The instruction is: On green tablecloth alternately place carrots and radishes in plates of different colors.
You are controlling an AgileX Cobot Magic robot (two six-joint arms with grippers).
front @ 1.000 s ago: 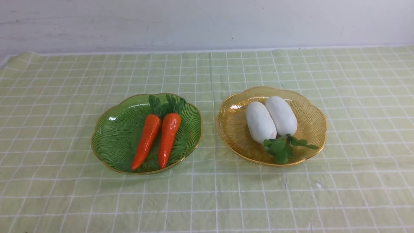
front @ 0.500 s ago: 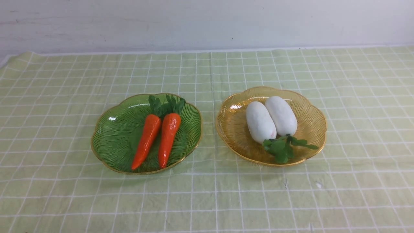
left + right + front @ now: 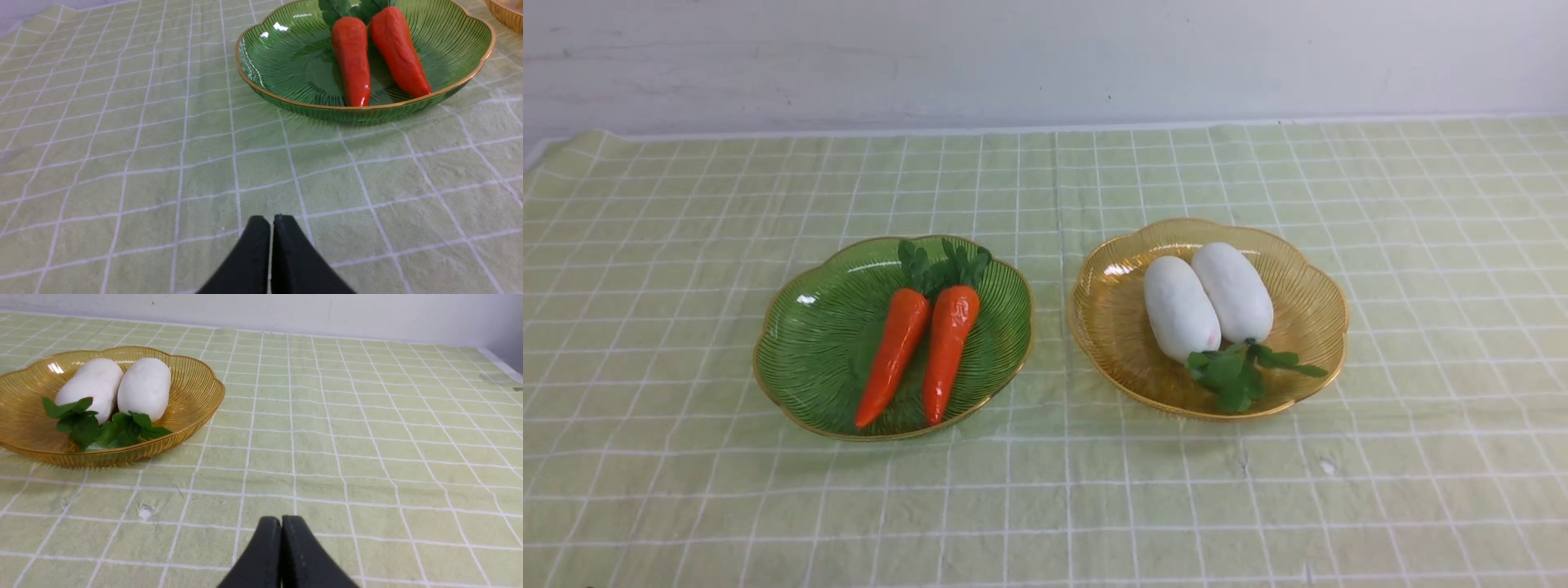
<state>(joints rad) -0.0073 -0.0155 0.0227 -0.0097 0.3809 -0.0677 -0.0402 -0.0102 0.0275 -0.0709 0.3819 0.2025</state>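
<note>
Left gripper (image 3: 271, 220): black fingers pressed together, nothing between them, hovering low over bare green tablecloth (image 3: 122, 163), well short of the green plate (image 3: 286, 102). Right gripper (image 3: 281, 522): fingers likewise closed tip to tip, empty, over bare cloth, off to the side of the amber plate (image 3: 196, 412). Neither arm shows in the front view.

Outward from the left gripper: green plate holds both carrots (image 3: 351, 61), lying side by side and touching near the tops. In the front view the carrots (image 3: 894, 351) run long axis roughly front to back, tilted slightly; leafy tops point away toward the wall, tapered tips point toward the robot and end near the plate's near rim. The green plate (image 3: 800, 359) sits left of centre.

Outward from the right gripper: amber plate holds both radishes (image 3: 143, 386), side by side and touching. In the front view the radishes (image 3: 1180, 306) lie long axis front to back, tilted, leaves at the near end pointing toward the robot, rounded ends toward the wall. Leaves spread over the near right part of the amber plate (image 3: 1111, 327).

The plates stand near each other, not touching, a strip of green tablecloth (image 3: 1054, 490) between.

Against the earlier front frames: no difference noted. Plates, carrots, radishes and cloth wrinkles sit in the same places.
</note>
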